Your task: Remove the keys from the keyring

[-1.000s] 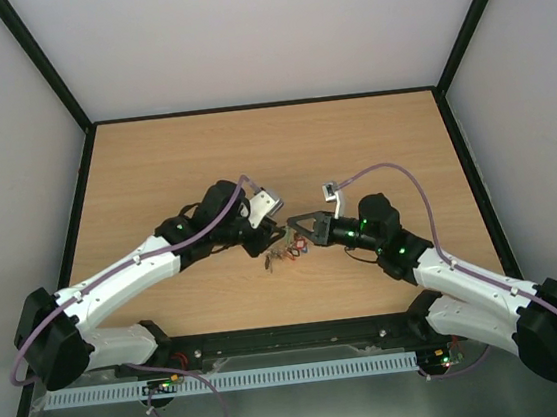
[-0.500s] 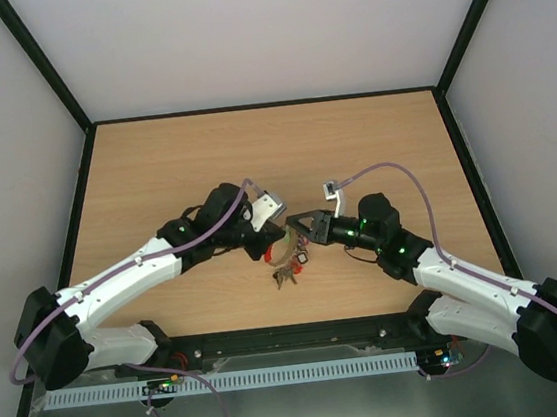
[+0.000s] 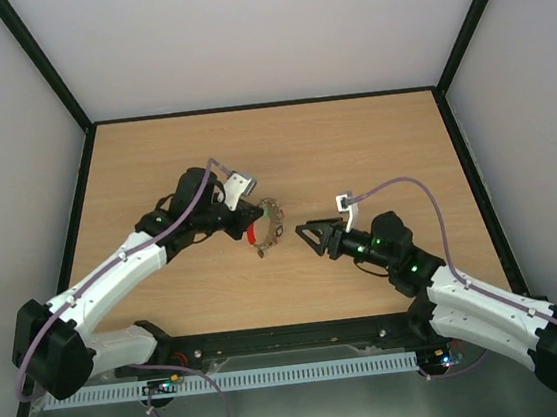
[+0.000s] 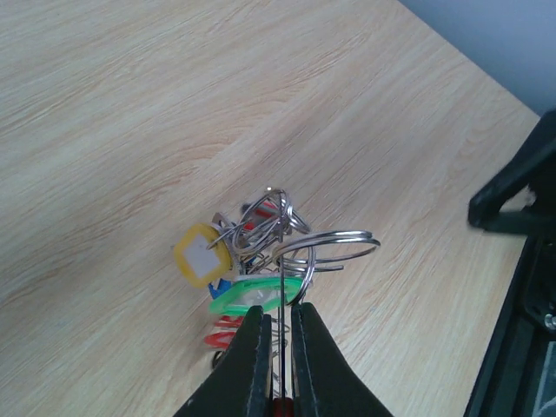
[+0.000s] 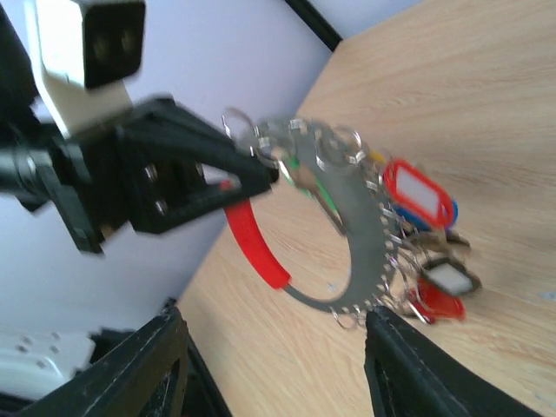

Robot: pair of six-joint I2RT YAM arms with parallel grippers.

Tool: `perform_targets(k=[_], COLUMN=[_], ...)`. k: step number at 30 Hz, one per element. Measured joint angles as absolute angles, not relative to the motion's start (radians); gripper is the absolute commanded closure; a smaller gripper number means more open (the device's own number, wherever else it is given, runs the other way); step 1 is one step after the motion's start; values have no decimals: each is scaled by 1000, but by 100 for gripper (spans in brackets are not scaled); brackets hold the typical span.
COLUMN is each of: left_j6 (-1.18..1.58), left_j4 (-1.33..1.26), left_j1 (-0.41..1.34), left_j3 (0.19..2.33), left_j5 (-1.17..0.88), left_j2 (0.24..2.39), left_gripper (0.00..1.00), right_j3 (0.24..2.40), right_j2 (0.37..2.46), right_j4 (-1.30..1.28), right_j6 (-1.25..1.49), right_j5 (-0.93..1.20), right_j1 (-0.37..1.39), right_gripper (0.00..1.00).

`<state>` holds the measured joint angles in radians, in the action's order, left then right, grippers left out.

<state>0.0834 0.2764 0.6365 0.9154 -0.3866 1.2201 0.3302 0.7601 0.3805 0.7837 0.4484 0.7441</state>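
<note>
My left gripper [image 3: 249, 222] is shut on the keyring [image 3: 272, 225], pinching its thin edge next to the red sleeve [image 5: 257, 244], and holds it up above the table. The keys [image 4: 252, 252], with yellow [image 4: 201, 256], green and red tags, dangle in a bunch from the ring's small loops. In the right wrist view the keyring [image 5: 360, 228] is a grey band, and the keys [image 5: 423, 201] hang at its right side. My right gripper [image 3: 307, 236] is open a short way to the right of the ring, touching nothing. Its fingers [image 5: 417, 373] stand wide apart with nothing between them.
The wooden table [image 3: 372, 147] is boxed in by white walls with black edges at the back and both sides. The black base rail [image 3: 293, 340] runs along the near edge. Both purple cables loop above the arms.
The left gripper closed on the keyring and carried it up and to the left. The right gripper opened, let go and drew back to the right and toward the near edge.
</note>
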Motion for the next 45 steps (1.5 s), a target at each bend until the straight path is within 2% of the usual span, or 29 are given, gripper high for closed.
perform_targets(k=[8, 15, 24, 45], left_j6=[101, 103, 105, 113], left_j4=[274, 274, 275, 275], left_j1=[616, 616, 614, 614], left_j3=[915, 915, 915, 915], left_j5=[-452, -493, -533, -559], left_j2=[1219, 1221, 1235, 1243], left_gripper=[98, 98, 98, 97], right_j3=[301, 312, 342, 435], right_j2=[829, 989, 1061, 1202], right_j4=[418, 527, 619, 641], right_j6=[670, 607, 533, 429], right_j5=[265, 199, 142, 93], right_j1=[921, 957, 965, 982], right_gripper=[60, 70, 74, 82])
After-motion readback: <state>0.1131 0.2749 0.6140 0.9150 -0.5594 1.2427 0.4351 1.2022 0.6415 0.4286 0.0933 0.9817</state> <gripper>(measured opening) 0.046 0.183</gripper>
